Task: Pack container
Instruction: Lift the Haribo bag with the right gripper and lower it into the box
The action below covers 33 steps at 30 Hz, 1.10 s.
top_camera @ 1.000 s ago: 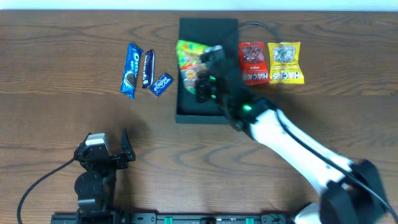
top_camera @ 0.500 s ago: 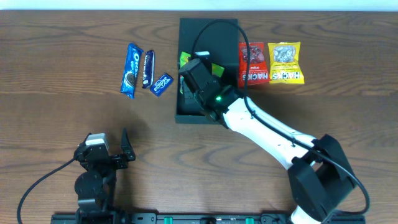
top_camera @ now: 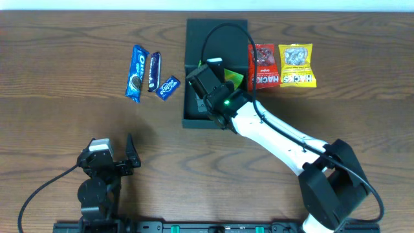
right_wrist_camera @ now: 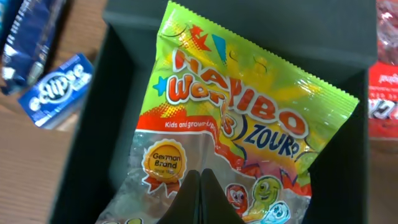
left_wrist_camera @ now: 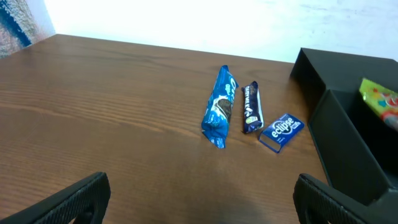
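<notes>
Nearest us, the left arm (top_camera: 97, 175) sits folded at about 7 o'clock on the worktop (top_camera: 52, 123). The left jaws stand wide apart with nothing between them. In the left wrist view we see their two dark tips at the lower corners, over bare wood.

The white right arm (top_camera: 284, 136) reaches from its base at 5 o'clock diagonally toward the middle of the worktop. Its right jaws are pressed together on the lower edge of the Haribo bag (right_wrist_camera: 236, 112), a green, red and clear packet of sour worms. The bag hangs or lies inside the container (top_camera: 217, 29). We cannot tell whether it touches the floor. In the right wrist view the dark walls (right_wrist_camera: 93, 155) frame the bag on both sides and beyond its top.

The container stands just past the centre, toward 12 o'clock, with its flap lid open on the far side.

At its 9 o'clock, the small blue Eclipse box (top_camera: 169, 87) lies just beside the wall. Farther out are a dark wrapped bar (top_camera: 154, 71) and a blue Oreo packet (top_camera: 137, 72), side by side.

At the container's 3 o'clock, a red snack packet (top_camera: 263, 65) lies just beside the right wall. A yellow snack packet (top_camera: 296, 65) lies next to it, farther out.
</notes>
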Each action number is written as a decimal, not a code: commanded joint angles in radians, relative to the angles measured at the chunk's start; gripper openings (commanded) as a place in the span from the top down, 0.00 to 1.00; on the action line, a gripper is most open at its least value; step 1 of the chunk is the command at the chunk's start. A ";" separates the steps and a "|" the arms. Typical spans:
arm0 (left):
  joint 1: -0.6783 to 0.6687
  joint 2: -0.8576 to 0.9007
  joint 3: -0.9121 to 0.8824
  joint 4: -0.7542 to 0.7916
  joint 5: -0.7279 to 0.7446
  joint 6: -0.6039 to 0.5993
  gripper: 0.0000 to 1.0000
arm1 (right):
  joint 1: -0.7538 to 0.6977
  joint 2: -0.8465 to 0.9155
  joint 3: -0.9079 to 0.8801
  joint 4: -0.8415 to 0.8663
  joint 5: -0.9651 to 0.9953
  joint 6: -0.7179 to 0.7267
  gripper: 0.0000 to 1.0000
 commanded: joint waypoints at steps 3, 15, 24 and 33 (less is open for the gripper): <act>0.002 -0.006 -0.029 -0.007 -0.006 0.004 0.05 | -0.014 -0.004 0.028 -0.009 0.040 -0.081 0.99; 0.002 -0.006 -0.029 -0.007 -0.006 0.004 0.05 | -0.014 -0.004 0.028 -0.051 0.085 -0.150 0.99; 0.002 -0.006 -0.029 -0.007 -0.006 0.003 0.05 | -0.014 -0.004 0.028 -0.076 0.111 -0.149 0.99; 0.002 -0.006 -0.028 -0.007 -0.006 0.004 0.05 | -0.006 -0.006 0.028 -0.041 0.103 -0.138 0.01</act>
